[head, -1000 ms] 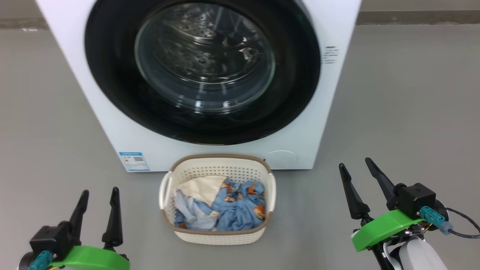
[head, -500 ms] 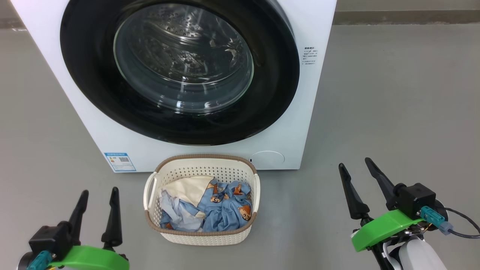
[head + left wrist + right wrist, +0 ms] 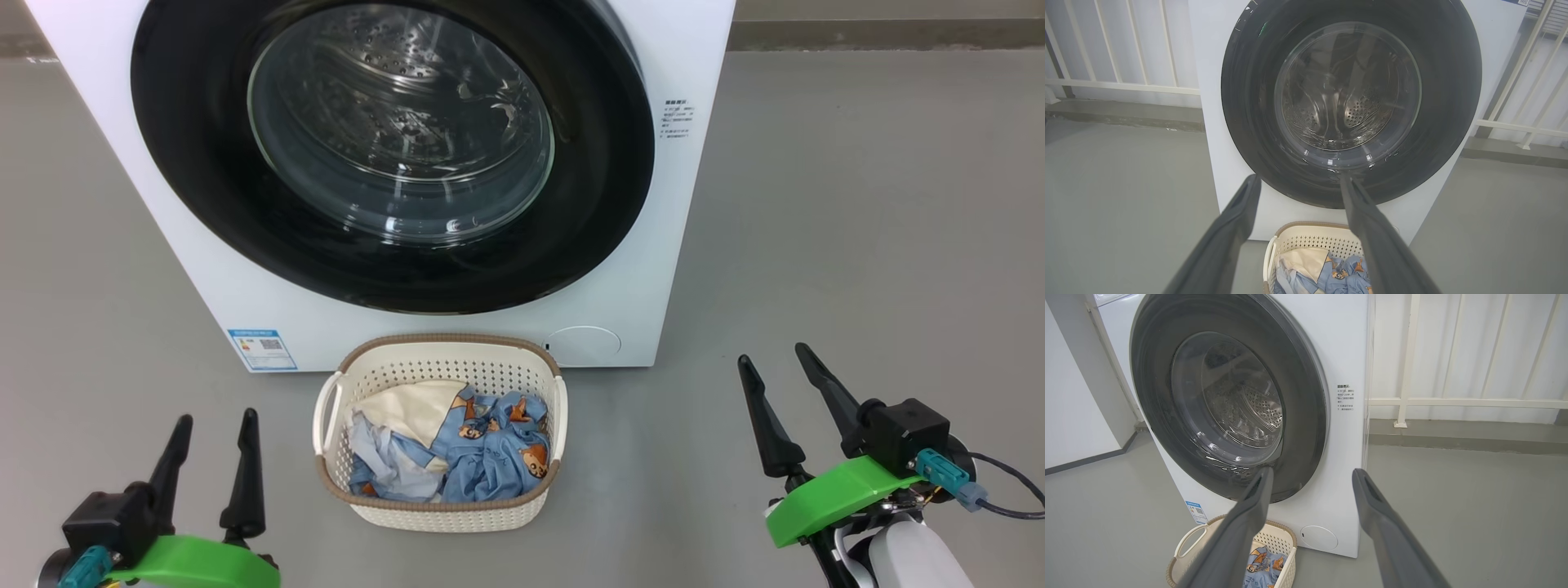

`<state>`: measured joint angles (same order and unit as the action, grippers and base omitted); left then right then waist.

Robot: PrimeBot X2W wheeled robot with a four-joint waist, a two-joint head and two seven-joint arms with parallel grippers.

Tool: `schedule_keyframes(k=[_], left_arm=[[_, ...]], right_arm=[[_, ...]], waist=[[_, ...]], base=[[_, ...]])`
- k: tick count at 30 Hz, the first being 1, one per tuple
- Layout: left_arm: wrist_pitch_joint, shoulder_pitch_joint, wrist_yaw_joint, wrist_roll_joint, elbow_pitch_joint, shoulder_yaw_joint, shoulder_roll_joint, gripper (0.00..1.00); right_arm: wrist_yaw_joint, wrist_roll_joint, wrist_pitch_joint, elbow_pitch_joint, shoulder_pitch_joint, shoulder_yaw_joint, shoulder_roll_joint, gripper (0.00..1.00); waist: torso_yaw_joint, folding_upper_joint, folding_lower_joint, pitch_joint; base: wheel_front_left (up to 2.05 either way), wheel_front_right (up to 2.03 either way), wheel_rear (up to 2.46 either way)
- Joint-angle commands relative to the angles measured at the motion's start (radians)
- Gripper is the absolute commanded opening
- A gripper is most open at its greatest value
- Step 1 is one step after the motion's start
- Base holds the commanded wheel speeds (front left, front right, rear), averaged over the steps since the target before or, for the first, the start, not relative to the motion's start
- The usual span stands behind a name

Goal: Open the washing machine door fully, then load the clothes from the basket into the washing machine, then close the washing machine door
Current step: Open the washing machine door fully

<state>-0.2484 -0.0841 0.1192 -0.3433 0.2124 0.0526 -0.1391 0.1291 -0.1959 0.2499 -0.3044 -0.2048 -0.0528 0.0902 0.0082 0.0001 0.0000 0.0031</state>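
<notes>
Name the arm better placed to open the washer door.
Left, probably. The left gripper stands before the washing machine door, facing it squarely; the right gripper stands off to the right of the washing machine. Both open, empty. Handle side unclear.

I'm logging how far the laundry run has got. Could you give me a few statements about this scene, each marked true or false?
1. The washing machine door is shut. True.
2. The clothes are already inside the washing machine. False: they lie in the basket, which stands on the floor right in front of the machine.
3. The left tool and the right tool are both open and empty. True.
4. The left tool grips a basket handle. False: it hangs apart from the basket, off to its left.
</notes>
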Motion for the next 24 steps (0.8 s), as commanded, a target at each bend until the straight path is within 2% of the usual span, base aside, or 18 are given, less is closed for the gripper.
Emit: schedule_keyframes(k=[1, 15, 24], left_arm=[[-0.013, -0.047, 0.000, -0.008, -0.018, -0.034, -0.026, 1.00], [-0.013, -0.058, 0.002, -0.023, -0.026, -0.026, -0.031, 1.00], [-0.013, -0.078, 0.004, -0.034, -0.024, -0.015, -0.028, 1.00]], right_arm=[[0.002, -0.009, 0.012, 0.025, -0.035, -0.020, -0.002, 1.00], [0.002, -0.019, 0.012, 0.031, -0.059, -0.010, -0.006, 1.00], [0.002, -0.072, 0.012, 0.020, -0.136, -0.004, 0.040, 1.00]], waist=[[0.001, -0.0001, 0.0000, 0.000], [0.017, -0.0001, 0.0000, 0.039], [0.035, -0.0001, 0.0000, 0.085]], base=[[0.00, 0.00, 0.00], [0.00, 0.00, 0.00], [0.00, 0.00, 0.00]])
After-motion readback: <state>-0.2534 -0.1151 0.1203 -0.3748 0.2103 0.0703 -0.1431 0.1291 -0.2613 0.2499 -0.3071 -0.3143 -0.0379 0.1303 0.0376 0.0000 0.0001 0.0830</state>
